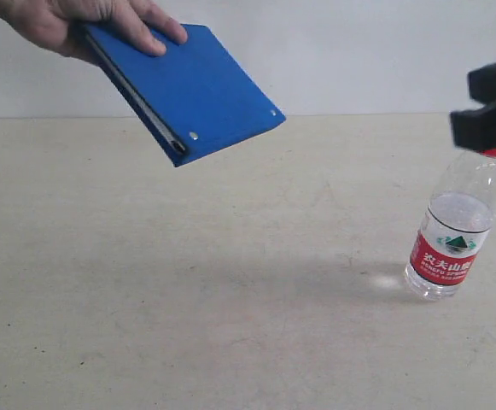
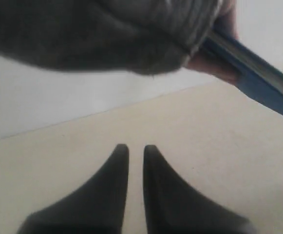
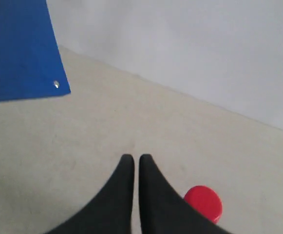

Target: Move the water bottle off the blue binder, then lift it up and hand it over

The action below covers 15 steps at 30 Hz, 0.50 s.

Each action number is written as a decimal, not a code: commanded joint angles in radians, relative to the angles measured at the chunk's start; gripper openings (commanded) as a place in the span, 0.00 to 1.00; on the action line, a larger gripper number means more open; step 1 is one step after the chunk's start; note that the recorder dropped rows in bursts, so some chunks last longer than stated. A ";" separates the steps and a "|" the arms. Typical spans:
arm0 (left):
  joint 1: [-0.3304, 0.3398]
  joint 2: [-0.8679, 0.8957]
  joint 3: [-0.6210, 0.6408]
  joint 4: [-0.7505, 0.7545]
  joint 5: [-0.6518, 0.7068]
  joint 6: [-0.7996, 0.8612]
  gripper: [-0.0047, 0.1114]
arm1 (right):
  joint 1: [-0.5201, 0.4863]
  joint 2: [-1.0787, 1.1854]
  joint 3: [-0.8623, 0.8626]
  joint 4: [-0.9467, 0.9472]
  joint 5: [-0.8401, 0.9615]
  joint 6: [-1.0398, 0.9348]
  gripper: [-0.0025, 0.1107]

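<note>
The water bottle (image 1: 454, 226) stands upright on the table (image 1: 188, 325) at the right, well apart from the blue binder (image 1: 192, 85), so the clearing step looks done. The binder is up in the air at the upper left, tilted, with a person's hand (image 1: 68, 26) gripping its far corner; no gripper touches it. I judge the handover to be at its end, with the person bearing the binder alone.

The right gripper (image 3: 135, 158) hangs just above and beside the bottle's red cap (image 3: 203, 204), its jaws drawn nearly together with only a thin slit between them, holding nothing. The left gripper (image 2: 135, 148) is likewise narrowed to a slit and empty, high over bare table, with the person's sleeve and the binder's edge above it.

What remains seems small: the right arm needs to draw up and away without brushing the cap, since the light bottle could tip
</note>
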 commanded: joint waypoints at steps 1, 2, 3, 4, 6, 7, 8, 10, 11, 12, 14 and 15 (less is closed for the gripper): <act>-0.014 -0.162 -0.014 -0.009 -0.126 -0.039 0.08 | -0.005 -0.285 -0.015 -0.132 0.014 0.057 0.03; -0.021 -0.195 -0.014 -0.009 -0.180 -0.063 0.08 | -0.005 -0.347 -0.015 -0.150 0.042 0.057 0.03; -0.028 -0.228 -0.011 0.000 -0.249 -0.097 0.08 | -0.005 -0.423 -0.015 -0.152 0.084 0.055 0.03; -0.027 -0.263 -0.003 0.004 -0.317 -0.131 0.08 | -0.005 -0.498 -0.015 -0.150 0.140 0.055 0.03; -0.027 -0.331 0.019 -0.005 -0.431 -0.213 0.08 | -0.005 -0.624 -0.006 -0.105 0.248 0.055 0.03; -0.027 -0.372 0.034 -0.006 -0.479 -0.247 0.08 | -0.005 -0.688 0.009 -0.064 0.291 0.048 0.03; -0.027 -0.404 0.054 -0.008 -0.515 -0.273 0.08 | -0.005 -0.748 0.034 -0.019 0.310 0.035 0.03; -0.027 -0.484 0.102 -0.009 -0.553 -0.322 0.08 | -0.005 -0.852 0.109 0.106 0.309 0.007 0.03; -0.027 -0.514 0.119 -0.009 -0.559 -0.347 0.08 | -0.005 -0.852 0.149 0.166 0.284 0.005 0.03; -0.027 -0.553 0.162 -0.009 -0.560 -0.384 0.08 | -0.007 -0.852 0.204 0.223 0.243 0.000 0.03; -0.027 -0.607 0.221 -0.009 -0.566 -0.412 0.08 | -0.007 -0.852 0.316 0.278 0.113 -0.015 0.03; -0.027 -0.627 0.259 -0.009 -0.572 -0.424 0.08 | -0.007 -0.841 0.392 0.287 -0.029 -0.024 0.03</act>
